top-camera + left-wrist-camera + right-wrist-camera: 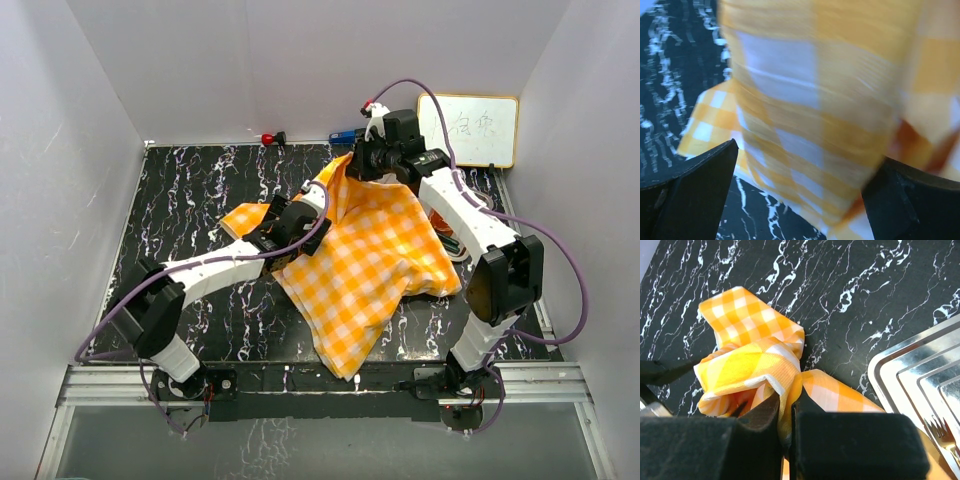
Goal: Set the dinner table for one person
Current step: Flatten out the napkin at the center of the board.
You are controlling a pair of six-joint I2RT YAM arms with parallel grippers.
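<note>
The black marbled dinner table [200, 200] fills the floor of the white booth, just beyond both arm bases. Over the table's middle hangs an orange-and-white checked cloth [370, 260]. The right gripper [790, 410] holds it up, jaws pinched tight on a bunched fold toward the table's far edge. The left gripper [805, 160] is spread wide above the table, facing the cloth's hanging left side. A steel tray [900, 370] lies on the table beside the cloth.
</note>
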